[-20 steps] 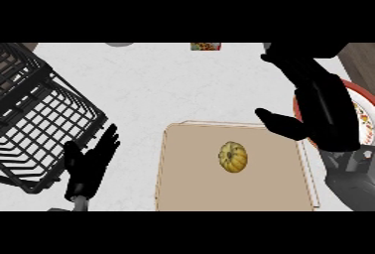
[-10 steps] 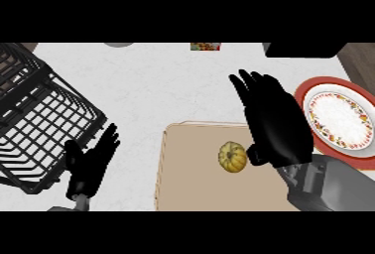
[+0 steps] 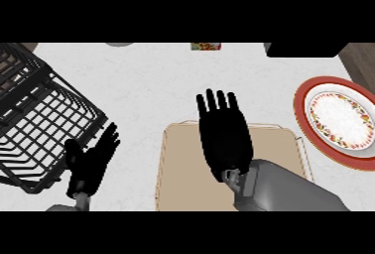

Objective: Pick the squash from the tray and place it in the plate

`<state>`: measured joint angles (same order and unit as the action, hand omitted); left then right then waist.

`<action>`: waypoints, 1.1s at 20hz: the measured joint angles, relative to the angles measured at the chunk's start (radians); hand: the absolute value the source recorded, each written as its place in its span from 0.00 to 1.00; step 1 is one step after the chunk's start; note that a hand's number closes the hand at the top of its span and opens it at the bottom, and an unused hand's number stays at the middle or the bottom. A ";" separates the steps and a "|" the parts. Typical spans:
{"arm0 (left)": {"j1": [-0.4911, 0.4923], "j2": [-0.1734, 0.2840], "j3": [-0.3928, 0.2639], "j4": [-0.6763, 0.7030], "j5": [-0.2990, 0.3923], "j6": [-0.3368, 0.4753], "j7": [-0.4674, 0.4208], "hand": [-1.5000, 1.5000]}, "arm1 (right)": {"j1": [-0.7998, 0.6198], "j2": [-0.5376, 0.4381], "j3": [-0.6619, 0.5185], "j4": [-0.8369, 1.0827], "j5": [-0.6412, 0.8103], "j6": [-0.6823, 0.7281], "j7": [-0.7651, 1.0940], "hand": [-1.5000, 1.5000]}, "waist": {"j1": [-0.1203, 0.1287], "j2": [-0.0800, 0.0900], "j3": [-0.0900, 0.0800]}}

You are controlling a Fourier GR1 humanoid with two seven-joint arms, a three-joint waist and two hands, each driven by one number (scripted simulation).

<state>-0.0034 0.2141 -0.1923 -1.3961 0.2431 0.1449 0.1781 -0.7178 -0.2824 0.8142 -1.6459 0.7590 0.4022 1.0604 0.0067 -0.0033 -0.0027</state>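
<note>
My right hand [image 3: 224,136] lies flat over the beige tray [image 3: 179,168], fingers straight and pointing away from me. It covers the spot where the yellow squash lay, so the squash is hidden. The red-rimmed white plate [image 3: 338,121] with a flowered band sits at the right, apart from the hand. My left hand [image 3: 90,163] rests open at the lower left, fingers up, beside the tray's left edge.
A black wire basket [image 3: 36,114] fills the left side, its near corner just above the left hand. A small patterned item [image 3: 206,46] and a dark block [image 3: 304,48] stand at the counter's far edge.
The right hand swung left from over the plate to the tray's middle, and now covers the squash. The plate is mostly in view. The left hand stayed still.
</note>
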 measured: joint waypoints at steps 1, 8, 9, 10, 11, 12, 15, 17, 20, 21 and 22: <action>-0.002 -0.008 -0.002 0.007 -0.004 0.004 -0.004 0.50 | 0.010 0.007 0.005 0.019 0.010 0.006 -0.004 0.00 | -0.001 0.000 0.000; 0.005 -0.014 -0.003 -0.010 -0.018 0.011 0.002 0.50 | 0.048 0.109 0.021 0.144 0.119 0.025 0.013 0.00 | -0.004 0.001 0.002; 0.011 -0.020 -0.010 -0.011 -0.022 0.013 0.003 0.50 | 0.063 0.118 0.019 0.157 0.128 0.029 0.011 0.00 | -0.004 0.001 0.002; 0.003 -0.020 -0.006 -0.003 -0.021 0.008 0.002 0.50 | 0.072 0.135 0.016 0.174 0.137 0.032 0.012 0.00 | -0.005 0.001 0.002; 0.007 -0.018 -0.002 -0.003 -0.018 0.003 0.001 0.50 | 0.078 0.155 0.008 0.190 0.144 0.036 0.012 0.00 | -0.005 0.002 0.002; 0.008 -0.023 -0.007 -0.006 -0.024 0.007 0.003 0.50 | 0.090 0.168 0.003 0.211 0.156 0.035 0.009 0.00 | -0.004 0.002 0.002; 0.016 -0.018 0.002 -0.008 -0.022 -0.003 -0.001 0.50 | 0.133 0.208 -0.003 0.225 0.186 0.039 0.012 0.00 | -0.005 0.002 0.002; 0.013 -0.010 0.011 -0.009 -0.020 -0.014 0.003 0.50 | 0.163 0.224 -0.005 0.239 0.217 0.036 0.006 0.00 | -0.005 0.002 0.002; 0.007 -0.020 0.005 -0.031 -0.033 -0.001 0.030 0.50 | 0.193 0.241 -0.009 0.268 0.266 0.029 -0.007 0.00 | -0.005 0.002 0.003; 0.012 -0.021 0.010 -0.024 -0.030 -0.008 0.017 0.50 | 0.194 0.244 -0.016 0.268 0.281 0.034 -0.013 0.00 | -0.005 0.002 0.003; 0.007 -0.024 0.010 -0.024 -0.035 -0.002 0.024 0.50 | 0.197 0.249 -0.017 0.281 0.300 0.035 -0.017 0.00 | -0.005 0.002 0.002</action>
<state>0.0033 0.1900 -0.1818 -1.4203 0.2085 0.1425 0.2022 -0.5203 -0.0339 0.7975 -1.3645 1.0594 0.4370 1.0437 0.0016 -0.0011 -0.0002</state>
